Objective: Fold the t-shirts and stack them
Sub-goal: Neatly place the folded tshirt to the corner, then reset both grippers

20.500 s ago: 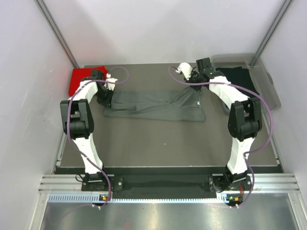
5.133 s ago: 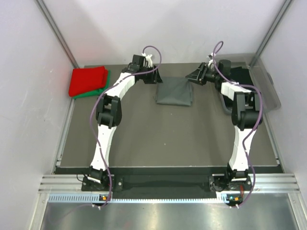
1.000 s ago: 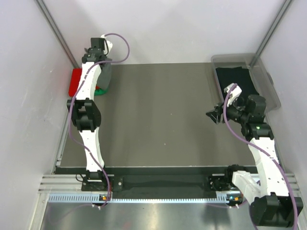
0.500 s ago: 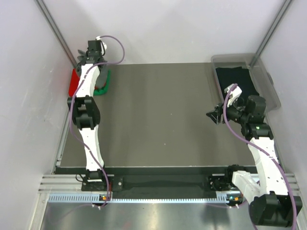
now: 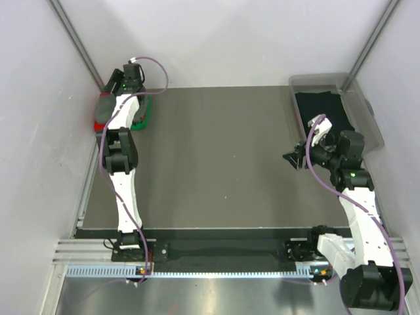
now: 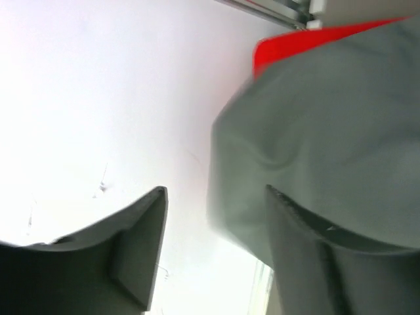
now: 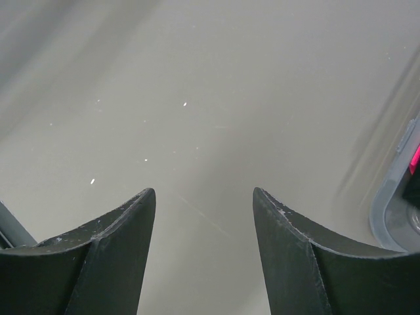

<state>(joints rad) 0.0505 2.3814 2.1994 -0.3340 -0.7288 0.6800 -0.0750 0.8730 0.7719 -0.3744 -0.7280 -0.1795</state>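
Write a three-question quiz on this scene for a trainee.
1. True or false: the right hand is holding a shirt.
2. The black shirt lies: A. in the tub; B. on the corner stack; C. draped over an arm.
3. Fill in: the shirt peeking out from under the grey shirt is ___.
Key: 1 false; 2 A; 3 the red shirt.

In front of me lies a dark grey matte surface (image 5: 216,170), flecked with small pale specks. Plain white walls close it in: back wall (image 5: 216,39), left wall (image 5: 33,164), right wall (image 5: 401,98). A grey metal post (image 5: 79,44) slants up from each far corner. A ribbed aluminium rail (image 5: 65,252) runs along my near edge, with a brushed metal sheet (image 5: 223,295) beyond it. The light is soft and even.
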